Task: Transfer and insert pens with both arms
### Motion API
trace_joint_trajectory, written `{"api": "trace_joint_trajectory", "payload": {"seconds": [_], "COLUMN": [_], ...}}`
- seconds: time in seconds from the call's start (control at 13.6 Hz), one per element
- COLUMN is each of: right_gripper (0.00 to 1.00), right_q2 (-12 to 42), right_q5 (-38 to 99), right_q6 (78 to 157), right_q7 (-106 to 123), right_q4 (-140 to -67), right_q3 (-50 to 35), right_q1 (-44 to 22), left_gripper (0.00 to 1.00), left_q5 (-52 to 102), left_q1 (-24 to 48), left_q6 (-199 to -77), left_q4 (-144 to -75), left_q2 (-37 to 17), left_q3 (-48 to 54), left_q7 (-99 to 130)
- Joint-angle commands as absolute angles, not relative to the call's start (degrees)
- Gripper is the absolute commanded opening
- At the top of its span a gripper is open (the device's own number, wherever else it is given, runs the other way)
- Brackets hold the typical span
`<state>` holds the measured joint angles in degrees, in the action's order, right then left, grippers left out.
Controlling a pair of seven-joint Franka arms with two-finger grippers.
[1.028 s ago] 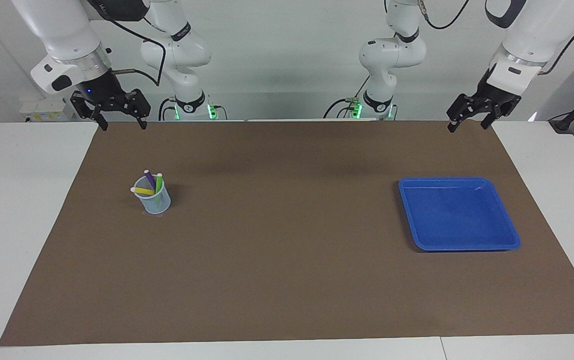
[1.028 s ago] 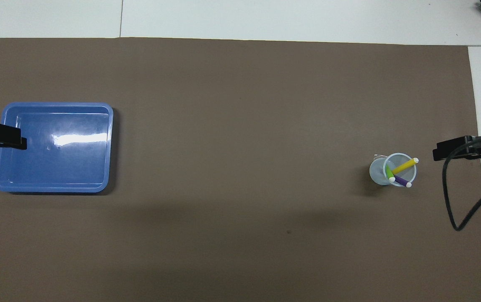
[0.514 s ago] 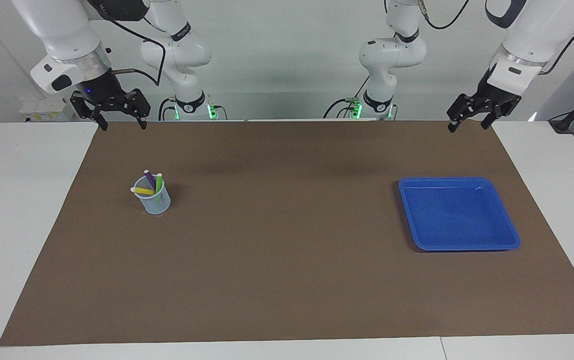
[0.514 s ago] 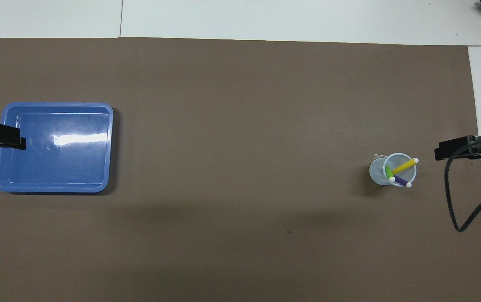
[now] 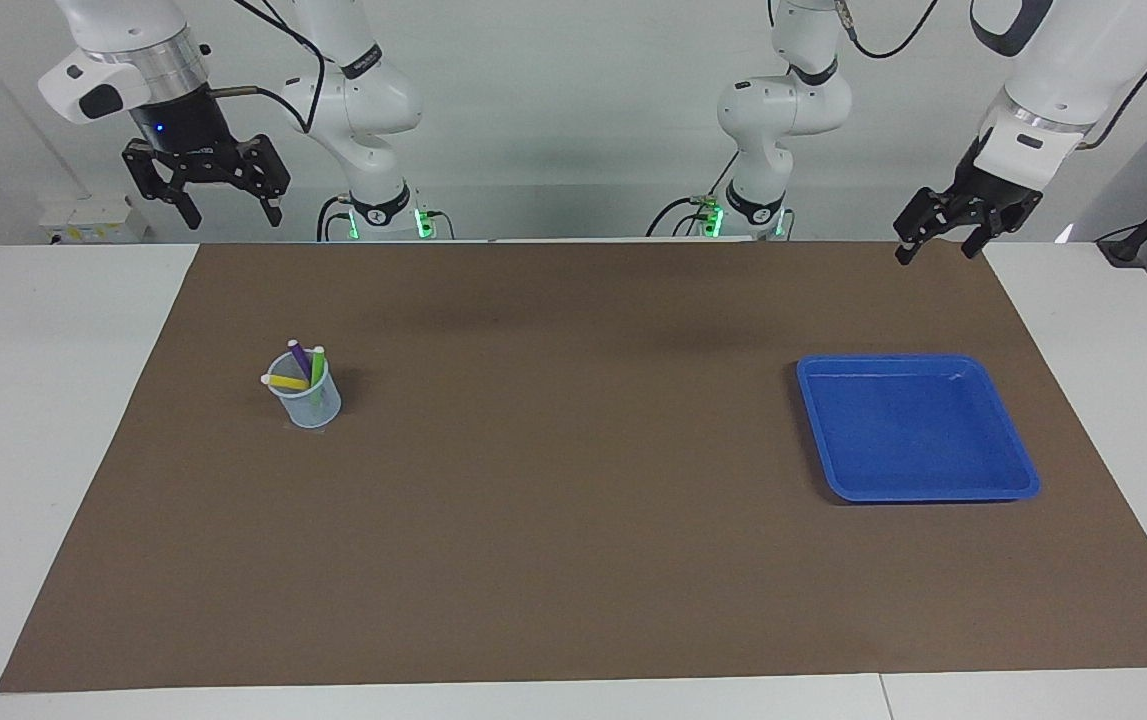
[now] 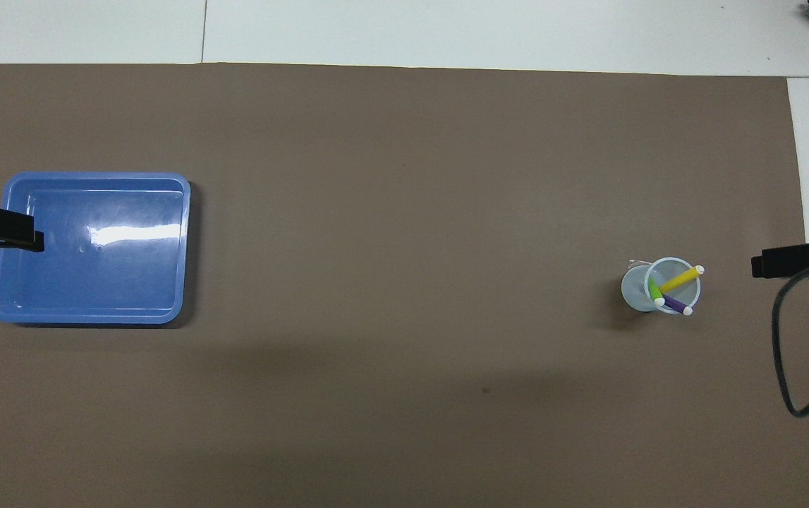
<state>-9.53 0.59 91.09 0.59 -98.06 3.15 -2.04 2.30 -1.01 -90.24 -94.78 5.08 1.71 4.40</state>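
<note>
Three pens (image 5: 300, 374), yellow, purple & green, stand in a clear cup (image 5: 306, 400) toward the right arm's end. Blue tray (image 5: 916, 427) lies empty at the left arm's end. Right gripper (image 5: 201, 188) & left gripper (image 5: 941, 232) both hang open, high up. Advice: bring right gripper straight down over one cap, pinch, lift w/o tipping cup.

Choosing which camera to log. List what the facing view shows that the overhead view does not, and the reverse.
Facing view only: the lower parts of both arms, the open right claw and open left claw raised at the robots' edge of the brown mat, and two smaller arm bases with green lights.

Overhead view only: straight down into the cup.

Both: the cup holding the yellow pen, purple pen and green pen, and the blue tray.
</note>
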Motion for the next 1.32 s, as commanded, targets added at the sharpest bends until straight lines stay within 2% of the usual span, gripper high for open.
{"api": "trace_joint_trajectory", "payload": {"seconds": [0.0, 0.15, 0.29, 0.44, 0.66, 1.03, 1.1, 1.25], "right_gripper": [1.0, 1.0, 1.0, 1.0, 1.0, 1.0, 1.0, 1.0], "right_q2": [-9.75, -9.15, -8.96, -8.96, -8.18, -7.91, -8.43, -9.93], "right_q5": [2.02, 1.93, 1.85, 1.85, 1.85, 0.44, 1.22, 1.14], "right_q6": [95.62, 93.97, 92.21, 90.61, 96.65, 99.75, 98.8, 91.8], "right_q7": [1.85, 1.85, 1.85, 1.85, 2.02, 2.11, 2.28, 1.93], "right_q4": [-102.66, -101.61, -101.51, -101.34, -100.37, -100.55, -100.63, -99.77], "right_q3": [3.96, 5.35, 11.4, 12.74, 11.69, 8.62, 8.7, 8.7], "right_q1": [-2.46, -3.33, -7.54, -7.91, -7.91, -7.38, -7.03, -6.94], "left_gripper": [1.0, 1.0, 1.0, 1.0, 1.0, 1.0, 1.0, 1.0], "left_q5": [2.9, 2.9, 2.9, 2.9, 2.9, 2.9, 2.9, 2.9], "left_q1": [-0.7, -0.7, -0.7, -0.88, -0.88, -0.88, -0.88, -0.88], "left_q6": [-90.18, -90.0, -90.0, -90.0, -90.0, -89.91, -89.83, -89.82], "left_q4": [-94.57, -94.57, -94.57, -94.57, -94.57, -94.57, -94.57, -94.57], "left_q2": [5.1, 5.1, 5.1, 5.1, 5.19, 5.27, 5.27, 5.27], "left_q3": [1.23, 1.41, 1.41, 1.41, 1.49, 1.49, 1.49, 1.58], "left_q7": [3.78, 3.78, 3.87, 3.87, 3.87, 3.78, 3.87, 3.87]}}
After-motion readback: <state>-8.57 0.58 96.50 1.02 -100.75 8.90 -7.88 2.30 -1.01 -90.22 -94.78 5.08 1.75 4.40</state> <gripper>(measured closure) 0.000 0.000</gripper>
